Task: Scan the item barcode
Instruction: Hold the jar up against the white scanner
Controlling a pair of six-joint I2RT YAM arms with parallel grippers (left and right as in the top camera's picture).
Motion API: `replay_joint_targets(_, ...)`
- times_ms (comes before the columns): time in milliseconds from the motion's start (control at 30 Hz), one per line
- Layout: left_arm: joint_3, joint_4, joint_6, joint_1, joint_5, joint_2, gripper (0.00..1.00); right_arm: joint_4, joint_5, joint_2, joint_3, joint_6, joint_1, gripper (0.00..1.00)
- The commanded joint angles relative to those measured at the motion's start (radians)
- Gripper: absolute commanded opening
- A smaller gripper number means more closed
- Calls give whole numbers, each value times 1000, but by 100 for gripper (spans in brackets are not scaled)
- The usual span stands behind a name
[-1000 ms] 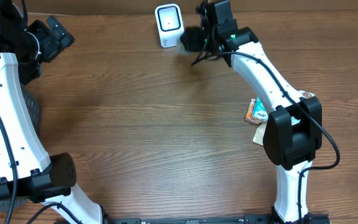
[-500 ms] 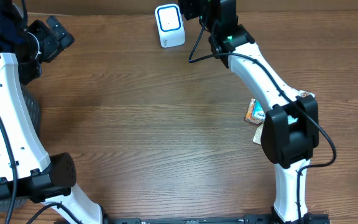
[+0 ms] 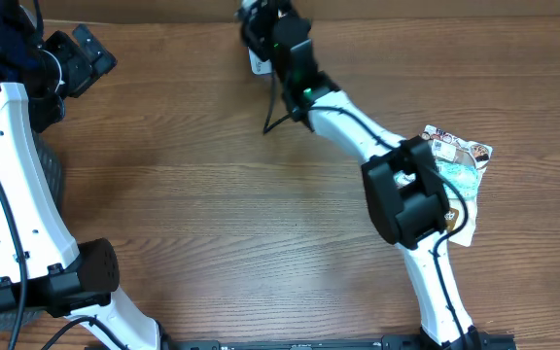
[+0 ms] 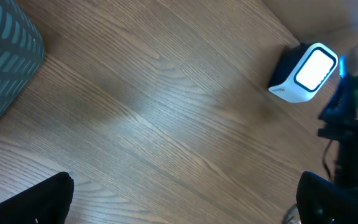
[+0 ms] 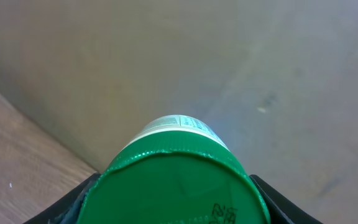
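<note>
Green container (image 5: 176, 180) pinched between the fingers (image 5: 67, 208) of the right tool (image 5: 176, 204), held up at the far edge of the tabletop (image 3: 212, 194), close to the scanner (image 4: 304, 73). In the right wrist view: round green end face toward the lens, filling the lower centre; small printed code marks near its lower edge; a white label band on the body beyond; one dark finger against each side. In the left wrist view: same container at the right edge, just right of the scanner, blurred; touching or apart not discernible. Scanner upright on the tabletop, white face lit, blue glow along one side. From overhead: right arm stretched across to the far edge, left of centre, wrist covering most of the scanner, only a white sliver exposed. Left tool (image 4: 185, 202) spread wide, nothing between its fingers, above bare wood at the far left. Ribbed grey bin (image 4: 5, 56) at the left edge. Printed packets (image 3: 458, 160) on the tabletop at the right, partly under the right arm's elbow.
</note>
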Motion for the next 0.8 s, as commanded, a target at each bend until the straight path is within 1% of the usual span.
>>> replay_joint_targets(0,8,-2,12,-2,-10,3,99,36,64,5,10,-170,11,27)
replay_joint_targets(133,8,-2,12,-2,-10,3,100,40,67,21,10,-172,10,27)
replay_joint_targets(267,8,-2,12,-2,-10,3,99,39,66,24,10,-219,10,27)
replay_joint_targets(333,8,-2,12,-2,-10,3,99,41,66,24,10,-221,8,27)
replay_joint_targets(400,8,-2,12,-2,-10,3,100,40,66,26,10,-221,3,24)
replay_joint_targets(500,8,-2,12,-2,-10,3,100,46,59,47,10,-221,-11,25)
replay_joint_targets(767,8,-2,12,-2,-10,3,100,135,59,89,10,-241,-28,22)
